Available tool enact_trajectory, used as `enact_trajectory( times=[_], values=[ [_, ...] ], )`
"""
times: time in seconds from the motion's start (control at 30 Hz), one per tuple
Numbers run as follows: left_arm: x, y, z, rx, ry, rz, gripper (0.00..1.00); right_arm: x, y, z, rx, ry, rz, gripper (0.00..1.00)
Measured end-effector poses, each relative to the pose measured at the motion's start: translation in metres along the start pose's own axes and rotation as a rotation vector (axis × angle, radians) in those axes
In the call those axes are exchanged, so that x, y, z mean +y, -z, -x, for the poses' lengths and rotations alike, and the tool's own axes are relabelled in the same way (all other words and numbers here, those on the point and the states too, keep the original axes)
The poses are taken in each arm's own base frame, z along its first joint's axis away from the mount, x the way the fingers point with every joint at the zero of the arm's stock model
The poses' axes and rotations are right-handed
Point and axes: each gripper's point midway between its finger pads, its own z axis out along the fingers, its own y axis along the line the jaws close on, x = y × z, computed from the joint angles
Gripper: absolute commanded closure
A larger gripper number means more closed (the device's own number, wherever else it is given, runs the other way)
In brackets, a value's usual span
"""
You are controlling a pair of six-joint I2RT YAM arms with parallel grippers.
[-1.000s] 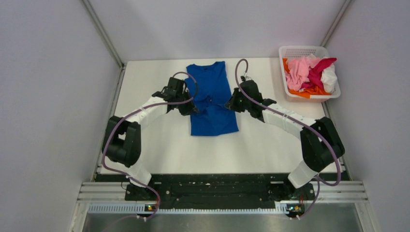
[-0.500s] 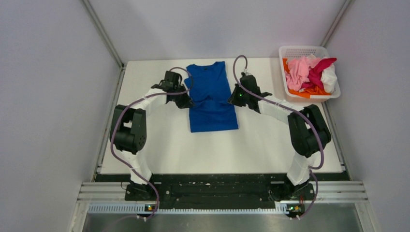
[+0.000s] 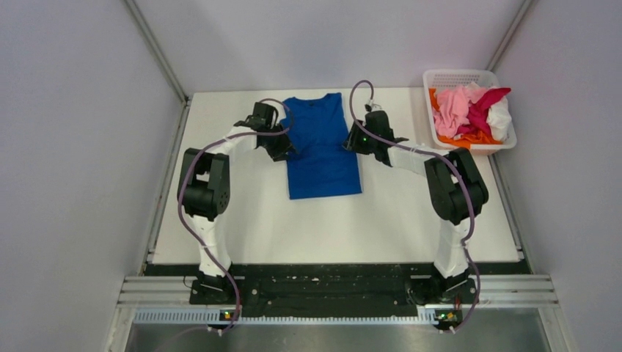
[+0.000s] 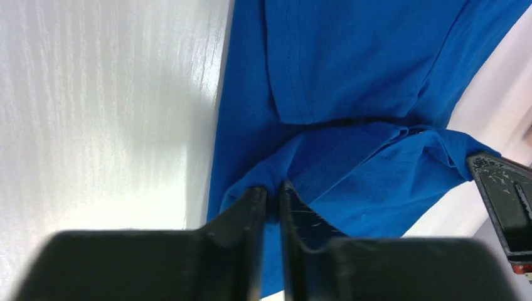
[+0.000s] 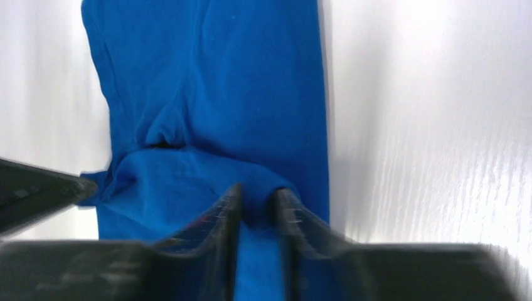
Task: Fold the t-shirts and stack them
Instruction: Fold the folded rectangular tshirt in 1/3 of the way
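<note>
Blue t-shirt (image 3: 320, 150) sits part-folded, between the slightly parted jaws of L gripper (image 4: 271, 200) & R gripper (image 5: 256, 204); other t-shirts (image 3: 469, 110) lie unfolded in basket (image 3: 469, 75) right of R gripper.

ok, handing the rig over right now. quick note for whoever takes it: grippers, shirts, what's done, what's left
Left gripper: slightly open around a bit of the blue t-shirt at its left edge.
Right gripper: at the shirt's right edge, cloth between slightly parted jaws; grip unclear.
Blue t-shirt lies lengthwise on the table, collar far, apparently narrowed to a strip.
Other shirts: heaped in the white basket, far right.
Done: nothing stacked yet.
Left: crosswise fold, then every basket shirt.
</note>
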Motion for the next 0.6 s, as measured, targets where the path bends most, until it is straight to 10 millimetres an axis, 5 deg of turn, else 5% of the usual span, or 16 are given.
enact_trajectory(
  times=[0.1, 0.23, 0.33, 0.47, 0.6],
  values=[
    [-0.007, 0.004, 0.012, -0.020, 0.003, -0.006, 0.13, -0.004, -0.005, 0.003, -0.004, 0.014, 0.005, 0.41],
    [-0.008, 0.016, 0.021, -0.058, -0.003, 0.004, 0.01, -0.010, -0.004, 0.011, -0.016, 0.015, -0.004, 0.02],
    [-0.007, 0.037, 0.013, -0.074, -0.011, -0.008, 0.01, -0.010, 0.009, 0.013, -0.030, 0.012, -0.003, 0.01],
    [-0.005, 0.072, -0.020, -0.073, -0.036, -0.041, 0.01, -0.011, 0.052, 0.001, -0.036, -0.014, 0.004, 0.01],
    [-0.011, 0.086, -0.061, -0.027, -0.086, -0.094, 0.01, -0.017, 0.096, -0.031, -0.015, -0.056, 0.027, 0.01]
  ],
)
